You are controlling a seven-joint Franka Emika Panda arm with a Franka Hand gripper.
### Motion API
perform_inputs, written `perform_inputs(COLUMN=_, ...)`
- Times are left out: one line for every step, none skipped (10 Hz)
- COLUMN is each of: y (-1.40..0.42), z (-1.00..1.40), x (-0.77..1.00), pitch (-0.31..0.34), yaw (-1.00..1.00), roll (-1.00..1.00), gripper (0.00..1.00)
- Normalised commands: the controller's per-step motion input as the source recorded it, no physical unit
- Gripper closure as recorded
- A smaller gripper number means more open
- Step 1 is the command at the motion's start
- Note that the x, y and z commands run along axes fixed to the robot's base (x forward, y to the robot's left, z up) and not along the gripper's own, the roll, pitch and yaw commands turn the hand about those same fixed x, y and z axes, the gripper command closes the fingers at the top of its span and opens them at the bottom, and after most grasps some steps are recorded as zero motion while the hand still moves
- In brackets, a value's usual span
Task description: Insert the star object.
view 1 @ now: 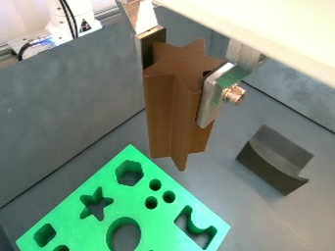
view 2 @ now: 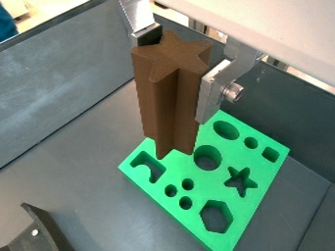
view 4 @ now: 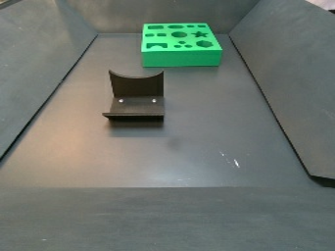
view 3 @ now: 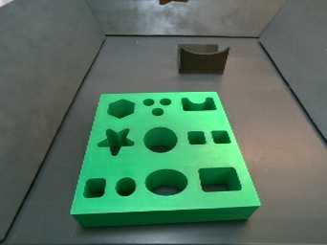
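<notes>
My gripper (view 1: 183,83) is shut on the star object (view 1: 177,108), a tall dark-brown prism with ridged sides, which hangs upright between the silver fingers (view 1: 214,93). Both wrist views show it, and the gripper (view 2: 181,69) holds the star object (view 2: 167,98) well above the green board (view 2: 207,175). The board (view 1: 78,227) has a star-shaped hole (view 1: 93,205), also seen in the wrist view (view 2: 238,178) and in both side views (view 3: 117,140) (view 4: 201,35). In a side view only the prism's lower tip (view 3: 173,2) shows at the picture's edge. The gripper is out of both side views.
The fixture (view 3: 201,58), a dark grey bracket with a curved notch, stands on the floor beyond the board (view 3: 128,163). It also shows in the other views (view 4: 135,95) (view 1: 275,157) (view 2: 39,230). Grey walls enclose the floor. The board (view 4: 183,56) has several other shaped holes.
</notes>
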Motion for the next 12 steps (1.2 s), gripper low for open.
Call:
perform_inputs(y=0.0, z=0.0, x=0.0, pitch=-0.007, yaw=0.0, roll=-0.02, gripper=1.0)
perform_inputs(y=-0.03, z=-0.03, x=0.0, pitch=-0.017, yaw=0.0, roll=0.0, gripper=1.0)
perform_inputs(y=-0.3, z=-0.89, x=0.01, pitch=-0.121, yaw=0.04, roll=0.0, gripper=1.0)
perform_inputs(y=-0.14, z=-1.0, x=0.02, pitch=-0.074, yaw=0.01, roll=0.0, gripper=1.0)
perform_inputs(y=-0.4, z=-1.0, x=-0.19, pitch=-0.077, yaw=0.0, roll=0.0, gripper=1.0)
perform_inputs(y=-0.54, z=-0.93, x=-0.28, pitch=-0.066, yaw=-0.01, roll=-0.01, gripper=1.0)
perform_inputs(y=-0.58, z=-0.94, x=-0.16, pitch=-0.034, yaw=-0.12, roll=-0.04, gripper=1.0)
perform_inputs(y=-0.62, z=-1.0, x=-0.2, pitch=-0.04, yaw=-0.36, roll=-0.05, gripper=1.0)
perform_inputs(y=-0.4, z=-1.0, x=-0.21, pitch=-0.001, yaw=-0.05, roll=0.04, gripper=1.0)
perform_inputs(y=-0.39, z=-1.0, x=-0.38, pitch=-0.02, yaw=0.06, roll=0.16, gripper=1.0)
perform_inputs(y=-0.41, z=-0.99, x=-0.33, pitch=-0.044, yaw=0.24, roll=0.18, gripper=1.0)
perform_inputs(y=-0.35, z=-0.87, x=-0.35, pitch=-0.083, yaw=0.41, roll=0.22, gripper=1.0)
